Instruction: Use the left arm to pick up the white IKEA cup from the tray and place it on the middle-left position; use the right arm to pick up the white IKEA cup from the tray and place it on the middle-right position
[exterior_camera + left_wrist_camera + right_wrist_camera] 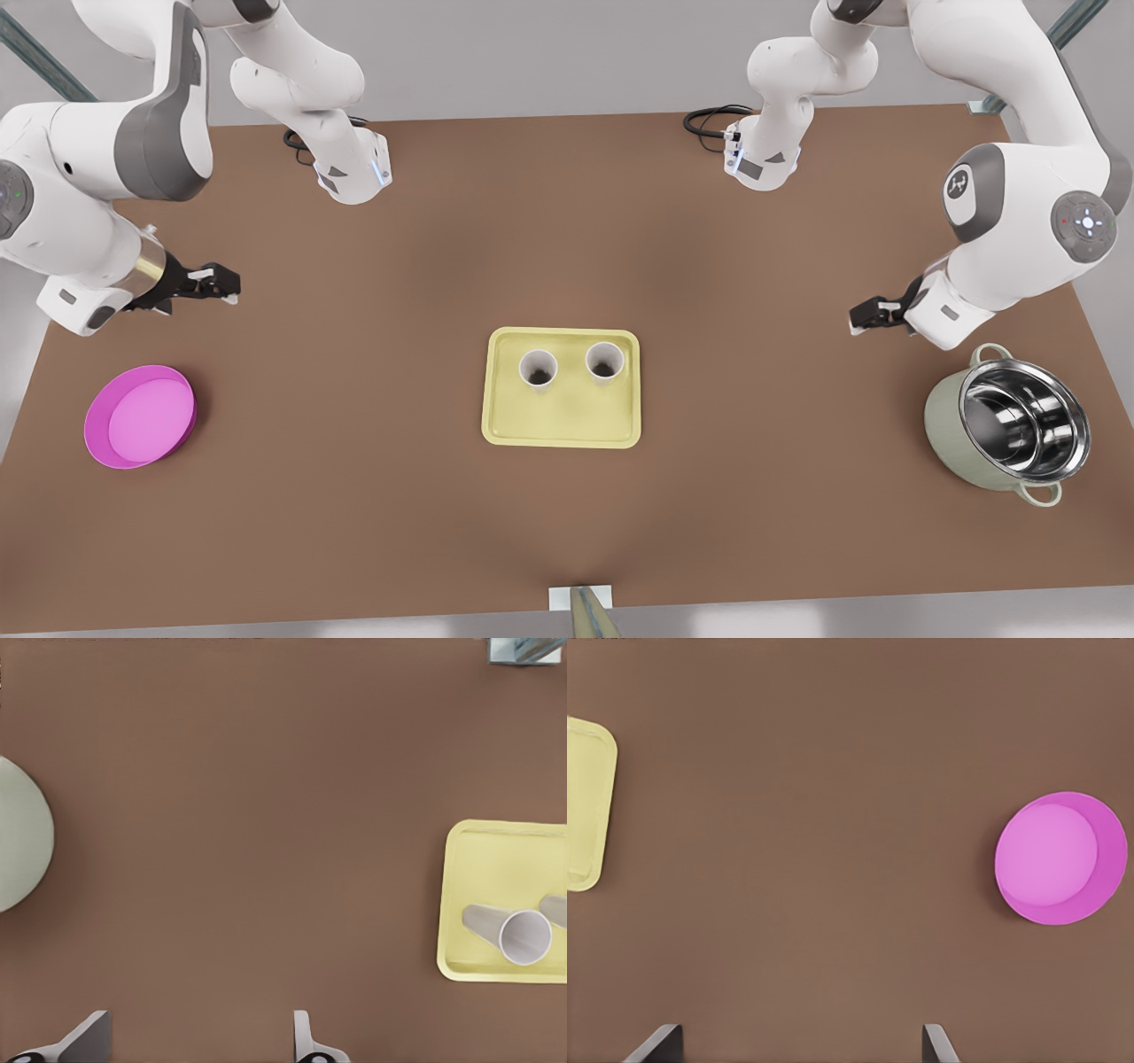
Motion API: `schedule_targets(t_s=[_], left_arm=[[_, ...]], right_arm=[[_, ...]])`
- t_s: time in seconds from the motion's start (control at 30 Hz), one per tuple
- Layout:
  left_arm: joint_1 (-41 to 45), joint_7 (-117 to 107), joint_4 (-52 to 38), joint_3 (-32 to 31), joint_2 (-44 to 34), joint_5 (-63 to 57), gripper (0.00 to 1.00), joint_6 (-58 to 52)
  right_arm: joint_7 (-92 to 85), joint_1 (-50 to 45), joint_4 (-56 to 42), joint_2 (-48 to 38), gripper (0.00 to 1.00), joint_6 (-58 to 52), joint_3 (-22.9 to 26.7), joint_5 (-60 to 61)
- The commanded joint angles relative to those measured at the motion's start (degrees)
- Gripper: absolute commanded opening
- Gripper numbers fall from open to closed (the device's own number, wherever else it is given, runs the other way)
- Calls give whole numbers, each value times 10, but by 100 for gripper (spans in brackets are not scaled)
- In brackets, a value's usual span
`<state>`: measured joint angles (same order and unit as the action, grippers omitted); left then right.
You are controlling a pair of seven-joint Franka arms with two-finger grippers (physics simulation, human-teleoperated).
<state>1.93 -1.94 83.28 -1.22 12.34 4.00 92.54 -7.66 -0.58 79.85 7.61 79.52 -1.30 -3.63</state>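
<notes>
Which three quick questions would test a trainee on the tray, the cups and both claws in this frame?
1. True or false: the pale yellow rectangular tray holds three cups.
2. Fill in: the right claw, hovering above the table near the round magenta bowl, has its fingers ____.
3. The left claw hovers nearest to: A the tray, B the pale green steel-lined pot, C the bowl.

Key:
1. False. It holds two: one white cup with another white cup beside it.
2. Open.
3. B.
</notes>
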Motion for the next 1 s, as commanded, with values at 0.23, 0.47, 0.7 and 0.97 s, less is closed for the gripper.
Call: schedule_targets(t_s=[0.23,0.47,0.7,0.97], left_arm=[[18,-14,-2,-6,-18,-45,100,18],[18,-11,-4,-10,-24,-43,100,20],[19,-24,-12,-38,-40,-15,100,-3],[19,-27,-11,-40,-32,-10,100,-10]], right_arm=[[260,-115,5,113,100,178,-100,-1],[489,-210,5,220,100,315,-109,-7],[512,-264,5,309,100,438,-109,-6],[506,-273,36,351,100,463,-104,-7]])
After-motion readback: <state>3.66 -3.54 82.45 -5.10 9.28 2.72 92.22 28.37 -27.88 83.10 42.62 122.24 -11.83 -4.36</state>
